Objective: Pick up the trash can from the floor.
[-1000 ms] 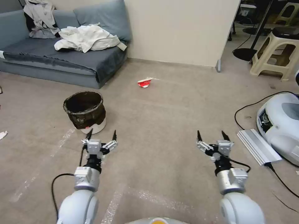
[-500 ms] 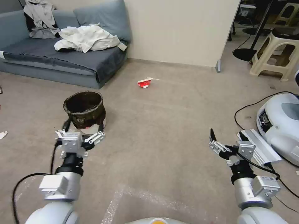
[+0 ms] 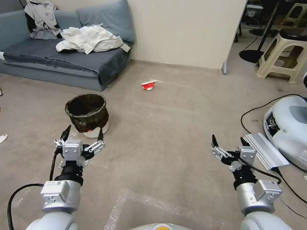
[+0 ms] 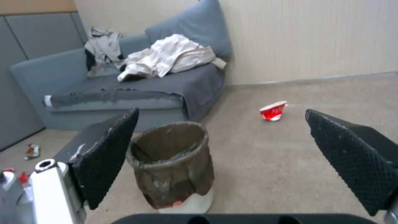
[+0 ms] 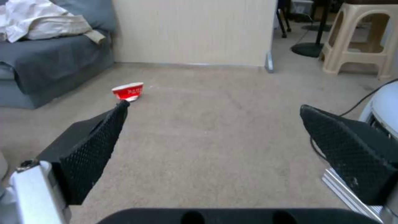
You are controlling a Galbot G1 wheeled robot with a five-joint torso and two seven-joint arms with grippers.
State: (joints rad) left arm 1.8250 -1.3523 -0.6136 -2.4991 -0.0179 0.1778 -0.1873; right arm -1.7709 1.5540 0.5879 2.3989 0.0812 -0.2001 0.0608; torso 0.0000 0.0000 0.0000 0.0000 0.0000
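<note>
Head view: the trash can [image 3: 87, 115] stands upright on the floor [image 3: 166, 127] just beyond the left gripper [image 3: 83, 133], fingers spread wide; the right gripper [image 3: 227, 141], also spread, hovers well apart. Left wrist view: the can sits between the parted fingers [image 4: 108, 152], untouched. Right wrist view: bare carpet lies between the spread fingers [image 5: 93, 149].

The floor [image 3: 179, 127] is a matt beige-grey carpet with a short, slightly rough pile and faint pale tape marks. The trash can [image 3: 87, 114] has a smooth white plastic body near its base, and a thin, crinkled dark brown film bag with a dull sheen covers most of it. The left hand [image 3: 83, 133] and right hand [image 3: 227, 141] have brushed silvery metal bodies, and their black fingers [image 4: 108, 155] carry a rough, diamond-textured rubbery pad. The sofa [image 3: 80, 60] is covered in matt blue-grey woven cloth, with rumpled pale fabric lying on it.
</note>
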